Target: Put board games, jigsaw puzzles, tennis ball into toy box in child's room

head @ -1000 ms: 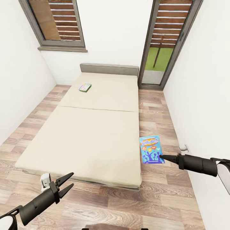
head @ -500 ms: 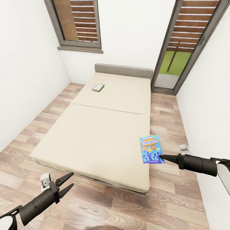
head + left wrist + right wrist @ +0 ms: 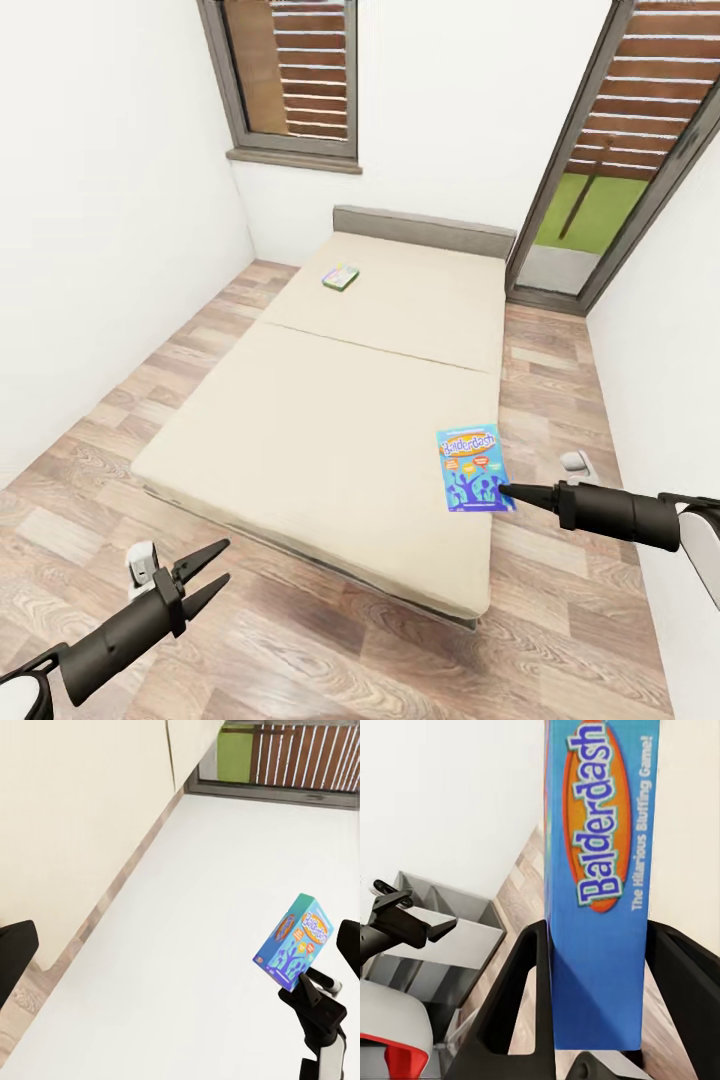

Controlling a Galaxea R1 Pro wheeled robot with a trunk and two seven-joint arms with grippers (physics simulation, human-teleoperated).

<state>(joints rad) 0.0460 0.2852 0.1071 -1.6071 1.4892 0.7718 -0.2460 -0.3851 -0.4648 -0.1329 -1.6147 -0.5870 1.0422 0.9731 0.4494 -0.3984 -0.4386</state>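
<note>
My right gripper (image 3: 506,490) is shut on the lower edge of a blue "Balderdash" board game (image 3: 472,468), holding it upright over the bed's right edge. The right wrist view shows the box (image 3: 600,862) clamped between both fingers (image 3: 531,982). The left wrist view catches the same box (image 3: 294,941) from the side. A second, multicoloured board game (image 3: 340,277) lies flat on the beige bed (image 3: 330,410) near the grey headboard. My left gripper (image 3: 207,572) hangs open and empty over the floor by the bed's near left corner. The table and toy box are out of view.
White walls close in on both sides. A shuttered window (image 3: 290,70) is in the far wall and a glass door (image 3: 615,170) is at the far right. Wood-plank floor (image 3: 120,400) runs along both sides of the bed.
The camera has moved, so the bed and room have slid rightward in the picture. Both grippers keep their places in view, and the blue box stays in the right one.
</note>
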